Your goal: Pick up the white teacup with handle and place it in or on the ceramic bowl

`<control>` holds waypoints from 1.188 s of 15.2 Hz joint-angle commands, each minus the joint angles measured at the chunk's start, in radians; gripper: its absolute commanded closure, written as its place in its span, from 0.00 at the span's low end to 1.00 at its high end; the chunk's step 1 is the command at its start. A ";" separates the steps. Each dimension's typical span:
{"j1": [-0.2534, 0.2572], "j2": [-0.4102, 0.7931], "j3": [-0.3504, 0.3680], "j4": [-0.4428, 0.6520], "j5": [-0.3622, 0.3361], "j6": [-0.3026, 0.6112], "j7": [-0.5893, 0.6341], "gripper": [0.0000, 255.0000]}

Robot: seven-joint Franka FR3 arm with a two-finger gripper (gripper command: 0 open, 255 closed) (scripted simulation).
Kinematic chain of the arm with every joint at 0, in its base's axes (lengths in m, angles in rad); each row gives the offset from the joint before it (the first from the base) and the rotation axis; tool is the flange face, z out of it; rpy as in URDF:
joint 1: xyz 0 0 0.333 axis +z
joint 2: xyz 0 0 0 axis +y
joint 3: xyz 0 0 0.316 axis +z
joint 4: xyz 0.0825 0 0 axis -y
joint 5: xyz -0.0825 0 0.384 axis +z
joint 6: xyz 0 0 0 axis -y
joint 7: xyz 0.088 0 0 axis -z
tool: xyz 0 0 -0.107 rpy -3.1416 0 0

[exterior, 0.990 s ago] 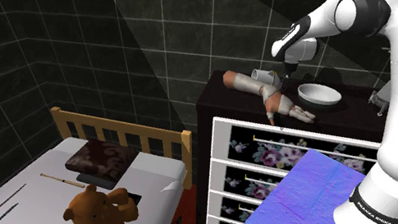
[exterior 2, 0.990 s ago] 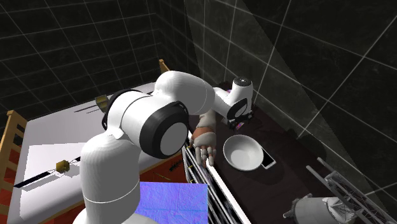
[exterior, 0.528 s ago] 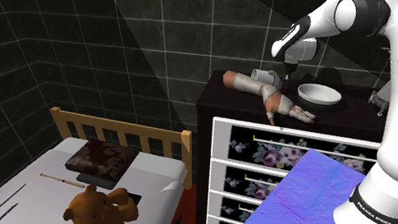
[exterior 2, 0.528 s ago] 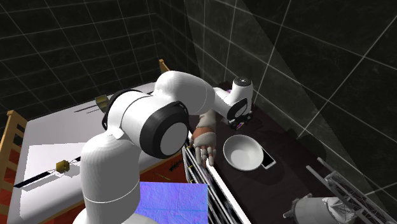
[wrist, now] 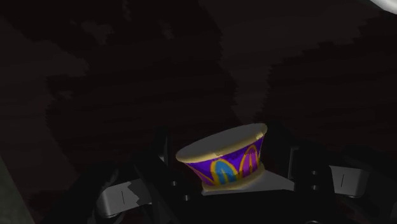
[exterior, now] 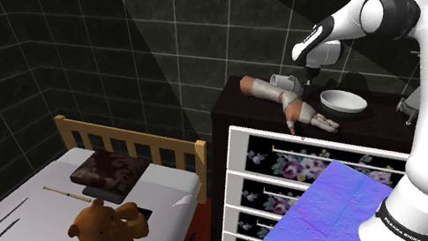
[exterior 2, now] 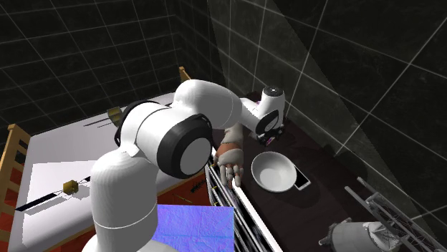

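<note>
In the wrist view a small teacup (wrist: 224, 158) with a cream rim and a purple, yellow and blue pattern sits tilted between my two black fingers, which press its sides low above the dark dresser top. My gripper (wrist: 222, 170) is shut on it. The handle is hidden. From the shoulder view, my gripper (exterior: 309, 81) is down at the back of the dresser top, just to the left of the white bowl (exterior: 343, 101). The second exterior view has the gripper (exterior 2: 268, 136) right behind the empty bowl (exterior 2: 273, 172).
A doll-like arm with a hand (exterior: 290, 102) lies on the dark dresser (exterior: 237, 107) beside my gripper. A flat white device (exterior 2: 304, 184) sits by the bowl. A bed (exterior: 34, 235) with a teddy bear (exterior: 102, 237) and a dark cushion (exterior: 109, 173) stands lower left.
</note>
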 commanded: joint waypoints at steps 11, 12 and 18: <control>0.026 -0.088 -0.034 0.043 -0.057 -0.123 0.029 1.00; 0.028 -0.095 -0.036 0.048 -0.061 -0.134 0.032 1.00; 0.036 -0.131 -0.048 0.085 -0.085 -0.203 0.044 1.00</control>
